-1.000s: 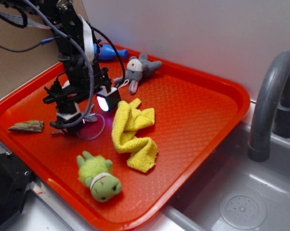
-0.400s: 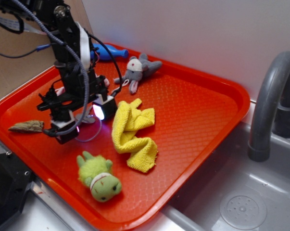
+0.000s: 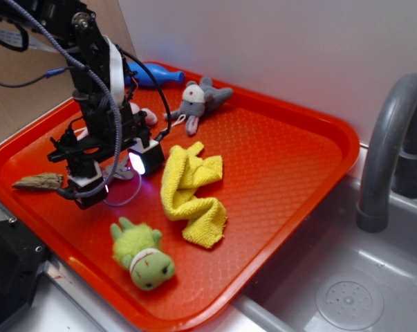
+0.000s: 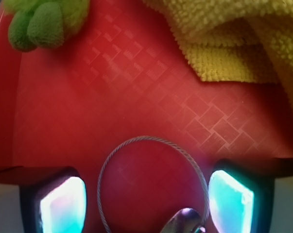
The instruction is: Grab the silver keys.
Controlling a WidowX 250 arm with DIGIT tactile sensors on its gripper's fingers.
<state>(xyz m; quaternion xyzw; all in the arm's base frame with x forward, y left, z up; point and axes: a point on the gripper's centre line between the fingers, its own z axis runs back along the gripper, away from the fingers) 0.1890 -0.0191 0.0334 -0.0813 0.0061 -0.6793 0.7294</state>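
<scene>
The silver keys [image 3: 125, 196] lie on the red tray [image 3: 284, 159], left of centre; their thin wire ring shows. In the wrist view the wire ring [image 4: 151, 141] lies on the tray between my two glowing pads [image 4: 63, 204], with one key tip [image 4: 185, 221] at the bottom edge. My gripper [image 3: 118, 176] [image 4: 146, 204] is open and low over the tray, its jaws either side of the ring and not closed on it. The rest of the keys shows between the jaws in the exterior view.
A brown wood-like chip [image 3: 39, 182] lies left of the gripper. A green plush [image 3: 142, 254] sits in front, a yellow cloth [image 3: 191, 194] to the right, a grey mouse plush [image 3: 198, 100] and a blue object [image 3: 156, 72] behind. A sink with a grey faucet [image 3: 395, 138] is at right.
The gripper has shifted left and slightly toward the tray's front edge, staying open. The keys' ring has stayed about where it was.
</scene>
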